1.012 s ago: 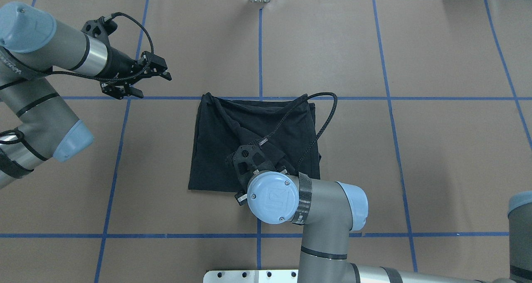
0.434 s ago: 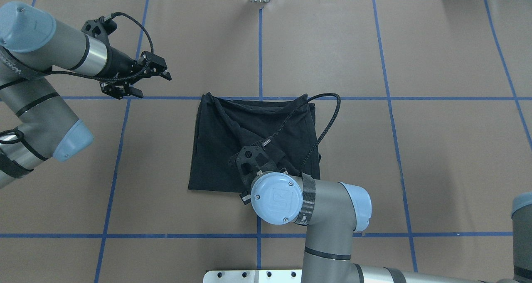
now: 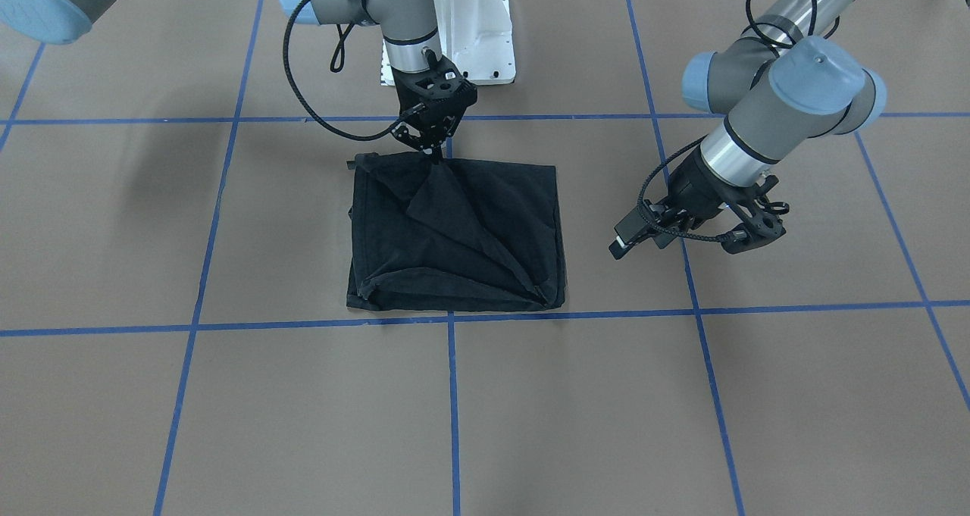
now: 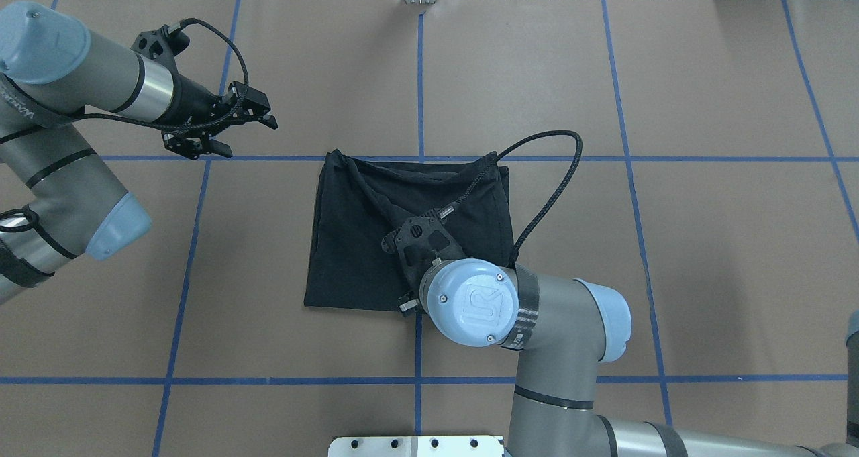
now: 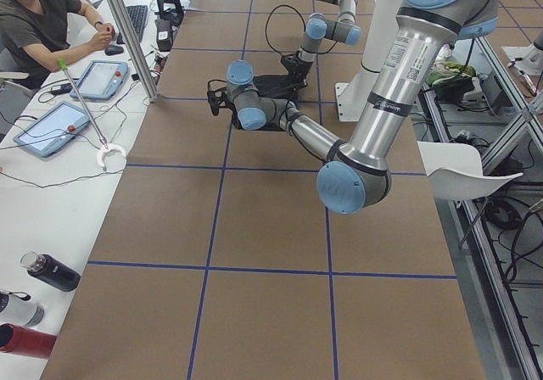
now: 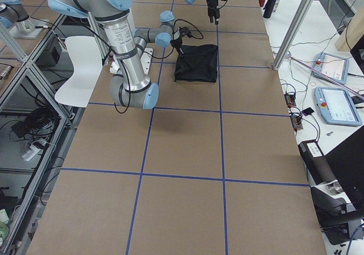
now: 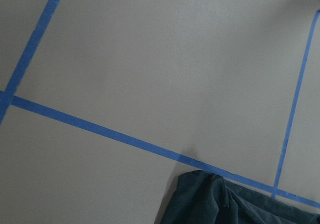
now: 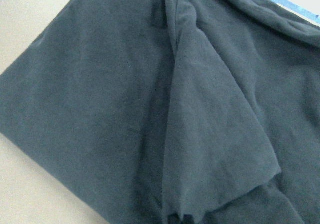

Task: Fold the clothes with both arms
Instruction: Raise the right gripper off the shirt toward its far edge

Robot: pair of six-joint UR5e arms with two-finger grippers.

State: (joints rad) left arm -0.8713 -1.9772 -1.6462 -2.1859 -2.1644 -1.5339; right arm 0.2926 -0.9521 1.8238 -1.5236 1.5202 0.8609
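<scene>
The clothes [image 4: 349, 242] are one black shirt folded into a rough square on the brown table, near the crossing of blue tape lines. My right gripper [image 3: 435, 152] stands over the shirt's edge nearest the robot base. It is shut on a fold of the cloth, which rises in a small peak under it [image 3: 470, 228]. In the overhead view the right wrist hides those fingers. The right wrist view is filled with black cloth [image 8: 100, 109] and a loose flap. My left gripper [image 4: 249, 137] hovers open to the left of the shirt, apart from it, also seen in the front-facing view [image 3: 635, 239].
The white pedestal base [image 3: 485, 39] stands just behind the shirt. Blue tape lines [image 4: 419, 74] divide the table into squares. A person [image 5: 42, 24] sits at a side desk with tablets, and bottles [image 5: 47, 271] lie on it. A white chair [image 6: 82, 67] stands beside the table.
My right arm has shifted to the right and slightly farther from the base, with the pinched fold moving along. The left arm has not moved.
</scene>
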